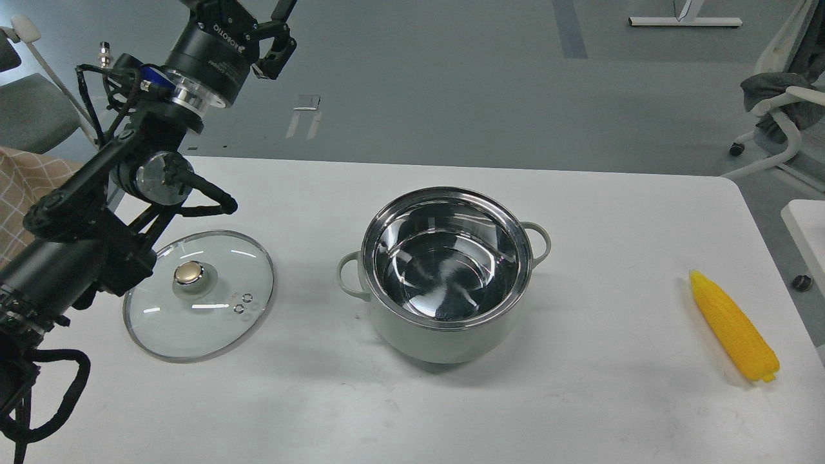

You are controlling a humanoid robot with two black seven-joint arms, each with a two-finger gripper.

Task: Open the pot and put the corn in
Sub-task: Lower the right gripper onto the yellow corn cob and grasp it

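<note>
The pale grey-green pot [445, 335] stands uncovered at the middle of the white table, its shiny steel inside empty. The yellow corn [733, 326] lies flat near the table's right edge, well right of the pot. The glass lid [213, 322] with its gold knob [188, 273] lies flat on the table left of the pot. My left gripper [261, 16] is raised high at the top left, above and behind the lid. Its fingers are spread, hold nothing and are cut off by the top edge. My right arm is out of view.
The white table [580, 399] ends at the right just past the corn. My left arm [84, 219] and its cables hang over the table's left edge beside the lid. Office chairs stand on the floor at the far right and far left.
</note>
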